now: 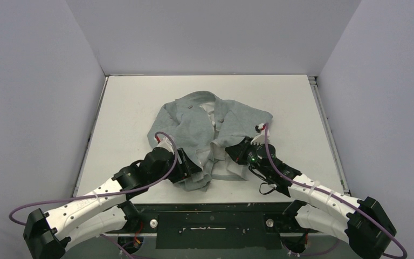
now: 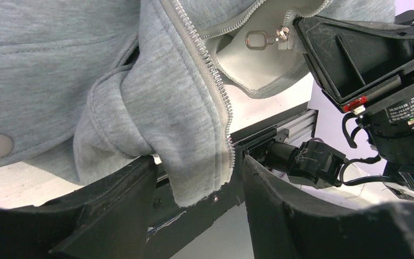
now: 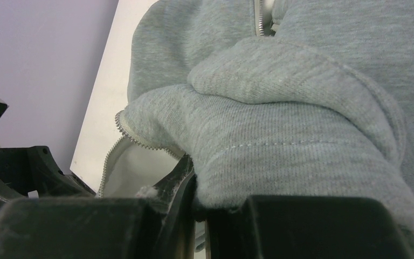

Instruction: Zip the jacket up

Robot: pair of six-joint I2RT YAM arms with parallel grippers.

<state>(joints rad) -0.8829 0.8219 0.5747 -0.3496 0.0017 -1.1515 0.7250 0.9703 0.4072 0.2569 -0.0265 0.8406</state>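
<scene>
On the white table [image 1: 129, 108], mid-surface, the jacket [image 1: 194, 124] lies crumpled and unzipped. The right gripper [image 3: 198, 208] is pressed together, pinching grey jacket fabric. The left gripper [image 2: 197, 178] is spread, with the zipper-edged hem corner between its fingers. The zipper pull [image 2: 257, 39] sits just beside the right gripper.

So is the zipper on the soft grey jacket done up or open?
Open. On the light grey sweatshirt-fabric jacket, the two zipper rows lie apart with pale lining between; the silver slider sits on one only.

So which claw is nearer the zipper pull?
Right: the right claw, shut on the jacket, sits beside the pull; left claw is farther, straddling the end of the other zipper edge.
</scene>
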